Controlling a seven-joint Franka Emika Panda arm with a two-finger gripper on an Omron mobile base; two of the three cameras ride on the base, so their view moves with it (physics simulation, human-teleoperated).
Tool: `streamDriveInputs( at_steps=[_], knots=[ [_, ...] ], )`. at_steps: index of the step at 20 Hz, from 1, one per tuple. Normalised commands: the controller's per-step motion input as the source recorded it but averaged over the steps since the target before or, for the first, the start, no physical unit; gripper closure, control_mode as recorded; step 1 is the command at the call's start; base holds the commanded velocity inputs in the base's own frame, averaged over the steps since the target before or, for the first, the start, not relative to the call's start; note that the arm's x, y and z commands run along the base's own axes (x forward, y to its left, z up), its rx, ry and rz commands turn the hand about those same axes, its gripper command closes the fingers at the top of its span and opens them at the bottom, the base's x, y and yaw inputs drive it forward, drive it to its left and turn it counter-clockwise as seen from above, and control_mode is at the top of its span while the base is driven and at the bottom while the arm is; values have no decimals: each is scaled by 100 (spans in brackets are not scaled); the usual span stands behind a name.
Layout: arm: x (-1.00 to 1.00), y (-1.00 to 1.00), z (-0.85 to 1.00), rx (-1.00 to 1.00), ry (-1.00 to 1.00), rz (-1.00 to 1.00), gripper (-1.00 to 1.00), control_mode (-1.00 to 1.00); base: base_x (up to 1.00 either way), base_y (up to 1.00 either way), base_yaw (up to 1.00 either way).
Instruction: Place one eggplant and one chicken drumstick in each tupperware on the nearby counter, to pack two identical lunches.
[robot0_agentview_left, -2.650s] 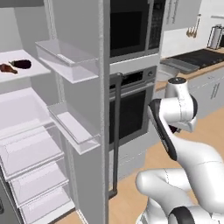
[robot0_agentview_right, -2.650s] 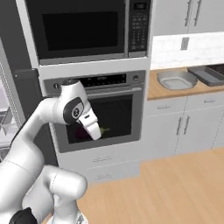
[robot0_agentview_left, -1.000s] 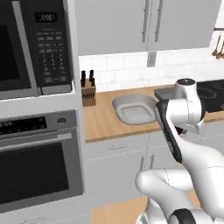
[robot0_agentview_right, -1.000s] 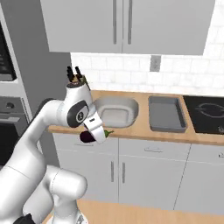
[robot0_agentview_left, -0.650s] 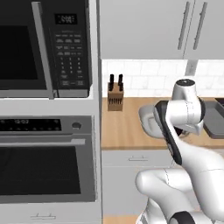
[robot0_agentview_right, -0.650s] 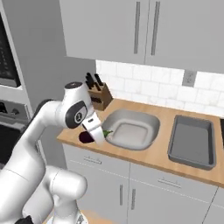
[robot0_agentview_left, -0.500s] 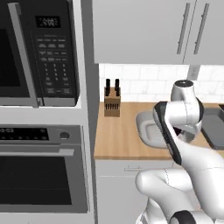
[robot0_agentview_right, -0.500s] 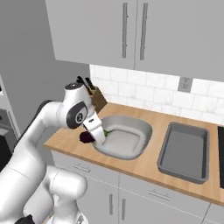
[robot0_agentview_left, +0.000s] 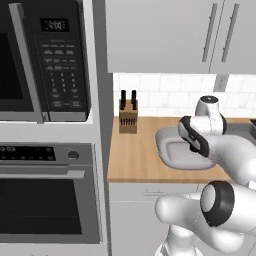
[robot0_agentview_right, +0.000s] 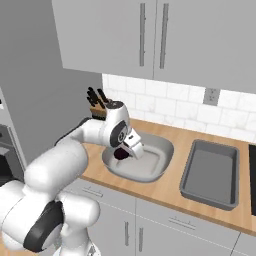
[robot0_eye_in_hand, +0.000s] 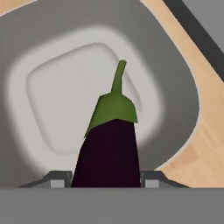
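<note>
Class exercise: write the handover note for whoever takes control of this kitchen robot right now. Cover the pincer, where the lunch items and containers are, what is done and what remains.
Pincer: shut on the dark purple eggplant with green cap, held over the light grey bowl-like tupperware.
Containers: that bowl-like one and the darker grey rectangular tray-like tupperware sit side by side on the light-brown wooden counter; both look empty.
Done: first eggplant carried to the counter.
Left: release this eggplant into the bowl-like tupperware, then supply the second eggplant and both chicken drumsticks, one of each per container.
</note>
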Motion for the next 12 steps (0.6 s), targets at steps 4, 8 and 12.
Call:
streamDriveInputs(
  at_steps=[4,8,12],
  knots=[
    [100,-8,-80,0,7,0,100,-100,0,0,0],
    [97,-23,-96,0,5,0,-100,-100,0,0,0],
    [14,-8,-14,0,-1,0,-100,-100,0,0,0]
  ],
)
